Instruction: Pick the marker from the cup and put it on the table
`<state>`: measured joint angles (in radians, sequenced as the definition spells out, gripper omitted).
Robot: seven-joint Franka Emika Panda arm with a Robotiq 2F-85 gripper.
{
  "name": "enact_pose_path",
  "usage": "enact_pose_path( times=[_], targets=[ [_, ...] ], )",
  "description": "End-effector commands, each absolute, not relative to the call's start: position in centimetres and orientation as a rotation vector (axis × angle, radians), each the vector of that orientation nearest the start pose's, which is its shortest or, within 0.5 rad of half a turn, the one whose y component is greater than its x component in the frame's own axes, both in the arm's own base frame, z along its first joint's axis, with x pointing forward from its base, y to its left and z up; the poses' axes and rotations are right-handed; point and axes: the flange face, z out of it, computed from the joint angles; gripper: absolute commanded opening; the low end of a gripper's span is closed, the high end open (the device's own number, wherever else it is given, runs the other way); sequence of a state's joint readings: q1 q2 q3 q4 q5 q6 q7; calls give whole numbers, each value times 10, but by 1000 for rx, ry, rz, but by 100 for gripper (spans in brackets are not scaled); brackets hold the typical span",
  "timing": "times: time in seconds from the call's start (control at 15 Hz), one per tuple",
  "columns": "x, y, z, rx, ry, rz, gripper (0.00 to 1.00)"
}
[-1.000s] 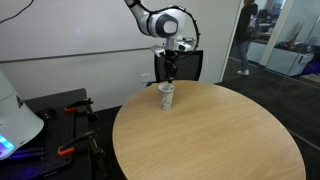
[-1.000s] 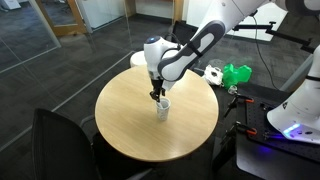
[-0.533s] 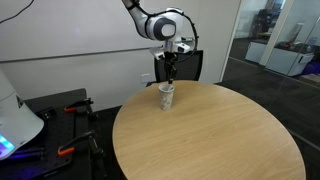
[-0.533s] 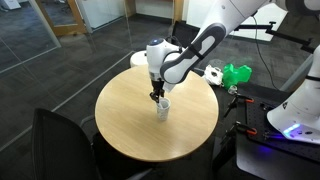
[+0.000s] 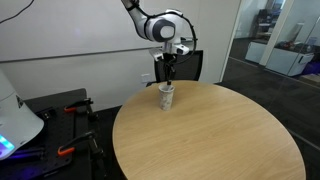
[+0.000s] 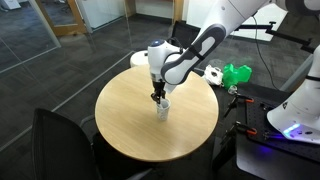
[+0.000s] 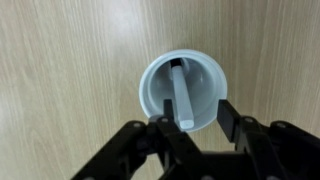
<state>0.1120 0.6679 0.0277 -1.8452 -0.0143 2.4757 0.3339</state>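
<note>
Here, a large round surface (image 5: 210, 135) with a light tan wood-grain top carries a small whitish cup (image 5: 166, 97), which stands upright near the edge closest to a black chair (image 5: 190, 66). A white and black robot arm (image 5: 160, 27) reaches down over the cup, and its dark jaws hang directly above the cup's mouth, just at the rim. In an exterior view the same cup (image 6: 163, 108) sits on the surface (image 6: 125, 125), a little off centre towards the arm (image 6: 192, 55), which comes in from the side where a bright green object (image 6: 237, 74) lies. The wrist view looks straight down into the cup (image 7: 207, 80): the marker (image 7: 181, 98), a thin pale stick, leans inside it, its lower end on the cup's floor and its upper end by the rim nearest the camera. The jaws stand partly apart, one on each side of that upper end, with a gap showing between them and the marker; they hold nothing. Bare wood grain (image 7: 60, 60) surrounds the cup. A black cart (image 5: 60, 108) with orange-handled tools stands beside the surface.
</note>
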Motion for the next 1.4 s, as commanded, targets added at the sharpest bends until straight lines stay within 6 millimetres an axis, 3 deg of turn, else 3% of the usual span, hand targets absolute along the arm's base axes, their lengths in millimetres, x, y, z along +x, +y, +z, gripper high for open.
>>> enact_pose_path(
  times=[0.0, 0.6, 1.33],
  targets=[
    [626, 84, 158, -3109, 288, 61, 50],
    [627, 81, 148, -3110, 296, 95, 44],
    [625, 80, 119, -3109, 285, 138, 35]
  ],
)
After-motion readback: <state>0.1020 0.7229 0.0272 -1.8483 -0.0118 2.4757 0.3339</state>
